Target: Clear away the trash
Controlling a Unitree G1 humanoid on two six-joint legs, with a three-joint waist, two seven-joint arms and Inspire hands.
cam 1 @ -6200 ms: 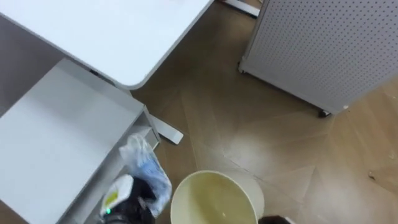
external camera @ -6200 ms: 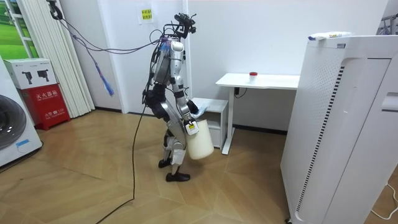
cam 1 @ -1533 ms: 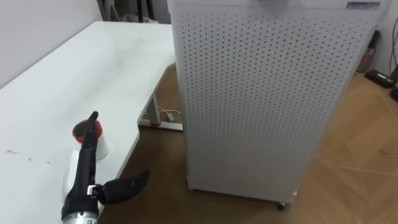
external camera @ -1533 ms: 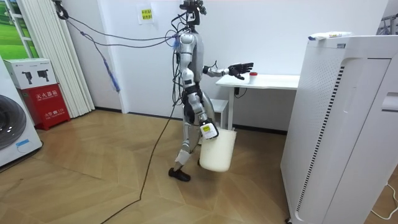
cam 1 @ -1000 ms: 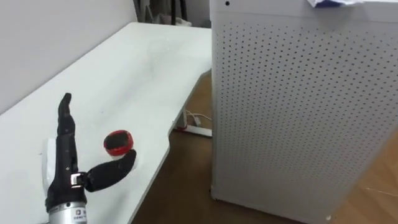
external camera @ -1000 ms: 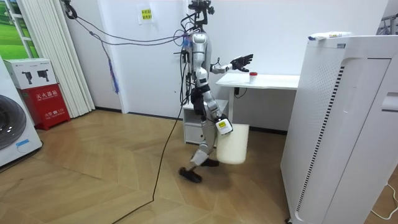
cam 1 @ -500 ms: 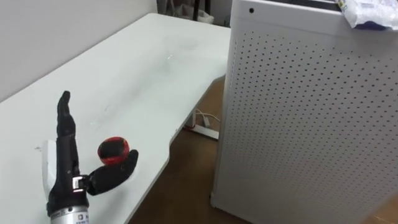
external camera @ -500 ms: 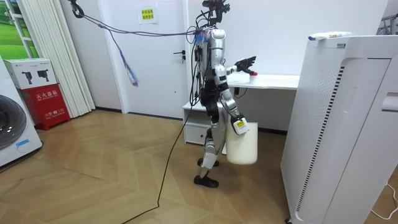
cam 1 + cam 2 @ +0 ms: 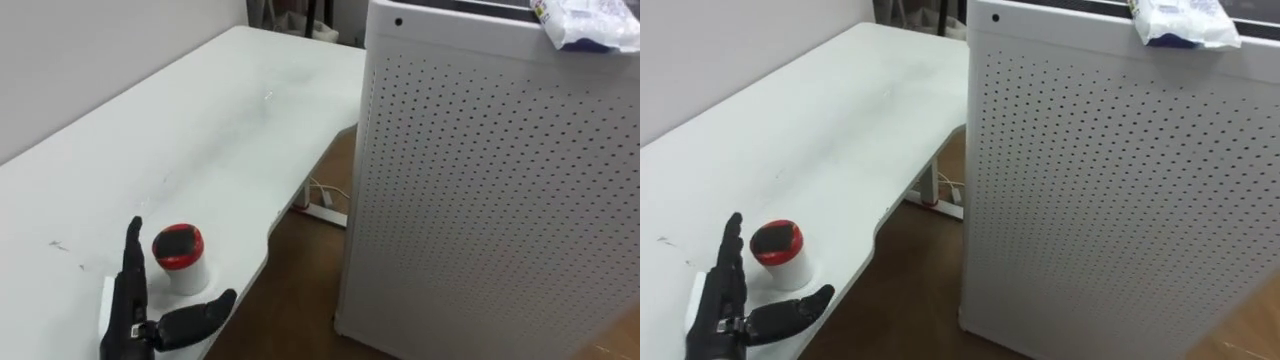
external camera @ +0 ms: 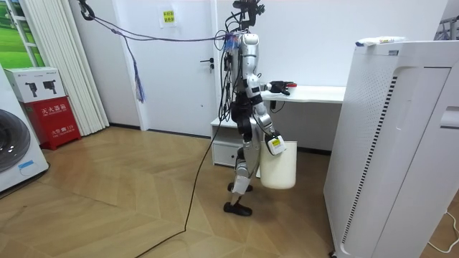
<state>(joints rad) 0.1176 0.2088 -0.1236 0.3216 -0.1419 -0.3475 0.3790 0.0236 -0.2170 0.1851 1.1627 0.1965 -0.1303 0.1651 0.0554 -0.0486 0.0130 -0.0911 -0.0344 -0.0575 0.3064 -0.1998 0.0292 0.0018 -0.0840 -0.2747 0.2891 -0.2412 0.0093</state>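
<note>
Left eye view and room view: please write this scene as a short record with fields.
stance: standing at the white desk
left robot hand: open, over the desk, beside the red-lidded cup, not closed on it
right robot hand: low at its side, by the white bucket
perforated cabinet: beside the desk, crumpled wrapper on top

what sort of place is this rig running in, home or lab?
Probably a test room dressed as a home: a white desk, a washing machine at the room view's left, a wood floor, and a tall perforated white cabinet.
</note>
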